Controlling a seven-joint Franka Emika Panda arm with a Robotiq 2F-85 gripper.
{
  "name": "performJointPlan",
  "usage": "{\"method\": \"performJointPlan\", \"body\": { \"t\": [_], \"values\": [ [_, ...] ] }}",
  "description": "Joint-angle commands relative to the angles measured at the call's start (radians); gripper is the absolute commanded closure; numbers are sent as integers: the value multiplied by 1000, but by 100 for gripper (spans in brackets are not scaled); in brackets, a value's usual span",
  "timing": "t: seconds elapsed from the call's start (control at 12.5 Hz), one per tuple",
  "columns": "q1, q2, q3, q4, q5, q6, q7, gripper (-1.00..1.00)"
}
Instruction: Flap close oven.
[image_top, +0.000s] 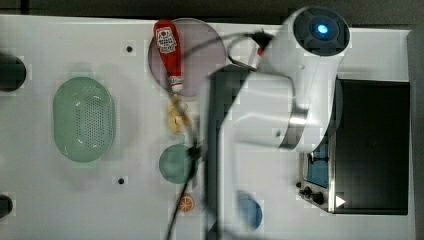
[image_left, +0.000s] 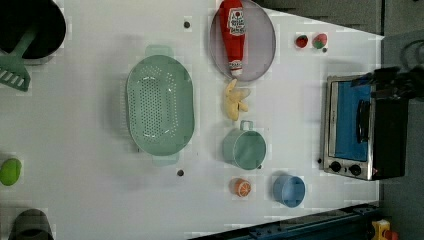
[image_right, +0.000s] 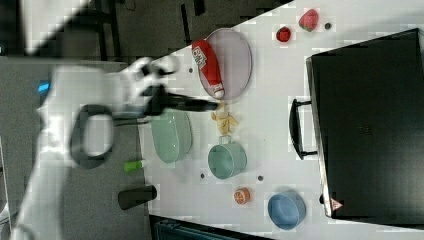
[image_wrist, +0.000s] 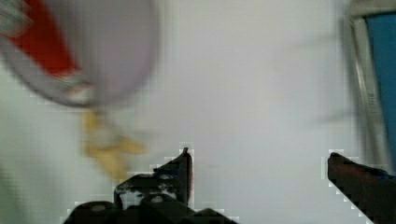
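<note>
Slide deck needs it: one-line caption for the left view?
Left view: oven with door shut at table edge, beside colander, ketchup bottle on plate, and two cups.

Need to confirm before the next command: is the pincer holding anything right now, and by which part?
Nothing is held. The pincer stands open over bare table, with empty space between its fingertips; the oven is off to one side.

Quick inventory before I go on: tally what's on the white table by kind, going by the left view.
Oven: 1
Colander: 1
Plate: 1
Ketchup bottle: 1
Banana: 1
Green pot: 1
Blue bowl: 1
Orange half: 1
Small red fruits: 2
Black pot: 1
Green slotted spatula: 1
Green item: 1
Dark cylinder: 1
Total: 14
</note>
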Motion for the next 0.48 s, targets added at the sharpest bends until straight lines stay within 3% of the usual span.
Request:
{"method": "performJointPlan", "body": {
  "t": [0.08,0.24,0.48],
  "values": [
    [25,-104,41,35,46,-57,342,-100],
    [25,-170,46,31,46,-99,457,-100],
    [19,-270,26,25,43,-223,462,-100]
  ]
}}
